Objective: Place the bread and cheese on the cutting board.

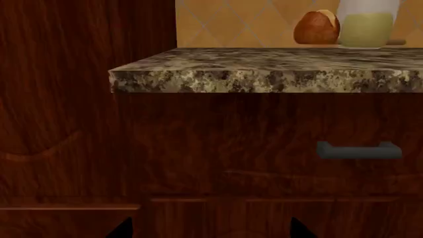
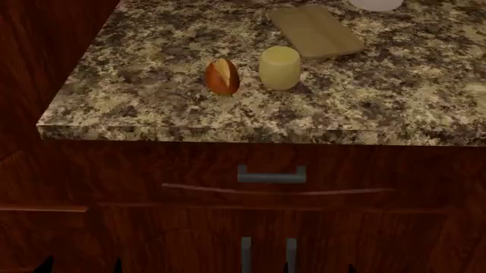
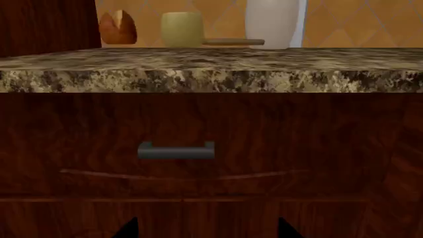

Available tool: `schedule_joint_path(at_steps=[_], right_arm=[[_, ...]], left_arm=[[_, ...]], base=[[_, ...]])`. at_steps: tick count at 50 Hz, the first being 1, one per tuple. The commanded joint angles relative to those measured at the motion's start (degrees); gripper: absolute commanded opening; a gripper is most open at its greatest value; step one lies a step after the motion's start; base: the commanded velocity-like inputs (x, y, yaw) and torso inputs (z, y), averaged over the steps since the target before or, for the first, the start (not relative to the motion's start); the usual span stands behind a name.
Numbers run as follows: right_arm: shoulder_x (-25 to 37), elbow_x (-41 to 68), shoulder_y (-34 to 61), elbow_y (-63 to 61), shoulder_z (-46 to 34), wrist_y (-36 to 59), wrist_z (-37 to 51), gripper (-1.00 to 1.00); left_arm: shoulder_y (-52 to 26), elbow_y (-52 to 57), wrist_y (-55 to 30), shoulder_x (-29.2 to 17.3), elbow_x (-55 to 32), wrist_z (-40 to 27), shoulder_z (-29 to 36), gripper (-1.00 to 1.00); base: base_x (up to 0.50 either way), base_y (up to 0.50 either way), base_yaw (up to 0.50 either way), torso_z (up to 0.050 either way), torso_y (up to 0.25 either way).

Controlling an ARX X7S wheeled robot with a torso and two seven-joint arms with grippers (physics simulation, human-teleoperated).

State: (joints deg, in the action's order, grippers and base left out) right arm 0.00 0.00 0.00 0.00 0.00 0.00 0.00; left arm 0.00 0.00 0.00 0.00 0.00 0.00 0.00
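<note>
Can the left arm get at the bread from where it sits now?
Probably not yet. The left wrist camera looks from just above the countertop edge, facing the drawer front, so the arm must rise first. Above, the bread stands free, apart from the cheese, nothing blocking its left side.

Kitchen, simulated render. Evidence: speckled granite countertop point(image 2: 152, 108) on dark wood base cabinets point(image 2: 152, 227), with a drawer front carrying a grey bar handle point(image 2: 271, 174) and two vertical door pulls point(image 2: 267, 253) below it. Tall dark wood cabinet side point(image 1: 66, 99) butts against the countertop's left end. Tan diagonal-tile backsplash point(image 3: 357, 25) runs behind. Food and prep items sit on top: bread point(image 2: 222, 76) just beside the cheese point(image 2: 279, 67), a wooden cutting board point(image 2: 317, 30) behind them, and a white crock point(image 3: 274, 22) at the back near the wall.
</note>
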Motion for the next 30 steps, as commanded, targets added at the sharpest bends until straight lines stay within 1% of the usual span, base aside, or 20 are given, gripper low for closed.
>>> schedule_joint_path(at_steps=[1, 11, 22, 23, 24, 30], right_arm=[[0.5, 0.5, 0.0, 0.0, 0.0, 0.0, 0.0, 1.00], [2.2, 2.6, -0.2, -0.7, -2.5, 0.4, 3.3, 1.00], [3.4, 4.0, 0.2, 0.1, -3.8, 0.1, 4.6, 1.00], [16.7, 15.0, 6.3, 3.6, -23.4, -2.0, 22.2, 1.00], [0.5, 1.0, 0.2, 0.3, -0.4, 0.2, 1.2, 1.00], [1.9, 2.3, 0.3, 0.5, -2.1, 0.0, 2.8, 1.00]], left_arm=[[-0.4, 0.3, 0.3, -6.8, -6.8, -8.1, 8.2, 1.00], [-0.3, 0.8, 0.0, -7.3, -7.7, -8.6, 8.4, 1.00], [-0.8, 0.0, -0.4, -7.8, -7.3, -9.4, 9.3, 1.00], [0.5, 1.6, 1.9, -7.7, -5.0, -8.3, 12.2, 1.00], [0.1, 0.7, -0.8, -0.6, -0.2, -0.6, 0.8, 1.00], [0.0, 0.8, -1.0, -1.9, -1.4, -2.2, 2.4, 1.00]], base=[[0.00, 0.00, 0.00, 0.000, 0.000], [0.00, 0.00, 0.00, 0.000, 0.000], [0.00, 0.00, 0.00, 0.000, 0.000], [0.02, 0.00, 0.00, 0.000, 0.000], [0.00, 0.00, 0.00, 0.000, 0.000], [0.00, 0.00, 0.00, 0.000, 0.000]])
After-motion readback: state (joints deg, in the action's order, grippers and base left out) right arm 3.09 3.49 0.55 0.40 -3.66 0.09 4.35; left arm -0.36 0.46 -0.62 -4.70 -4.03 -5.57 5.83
